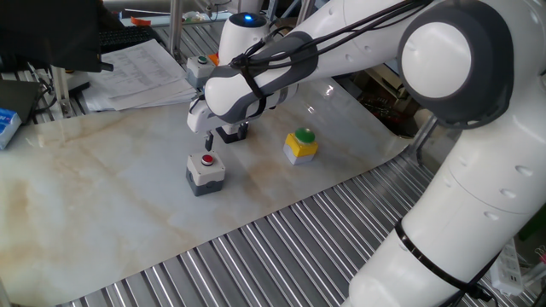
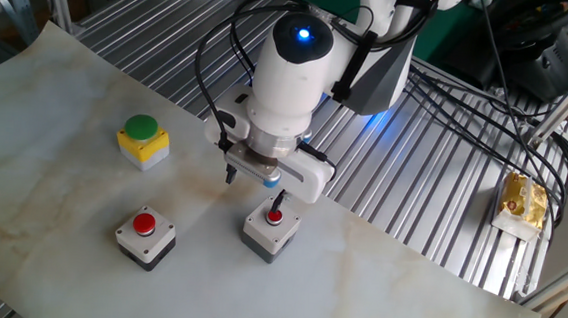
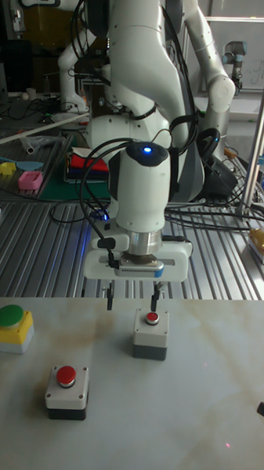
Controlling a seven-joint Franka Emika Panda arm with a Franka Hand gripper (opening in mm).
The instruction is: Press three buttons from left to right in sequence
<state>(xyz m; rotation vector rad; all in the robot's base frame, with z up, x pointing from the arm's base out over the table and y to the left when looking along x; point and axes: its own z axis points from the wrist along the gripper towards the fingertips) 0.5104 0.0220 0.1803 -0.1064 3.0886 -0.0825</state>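
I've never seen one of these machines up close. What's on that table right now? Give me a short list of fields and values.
machine: white robot arm with a two-finger gripper
gripper fingers: open, spread wide apart
finger position: one fingertip just above the red button of the nearer grey box
other buttons: second grey box with red button; yellow box with green dome button
surface: pale marble-look table sheet

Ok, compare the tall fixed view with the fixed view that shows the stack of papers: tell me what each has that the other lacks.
Only the tall fixed view shows all three buttons: the yellow box with the green dome, the front grey box, and the grey box under the gripper, plus the open gap between the fingers. Only the papers view shows the stack of papers and the robot's large near joints. Both share the gripper over a red button and the marble-patterned tabletop.
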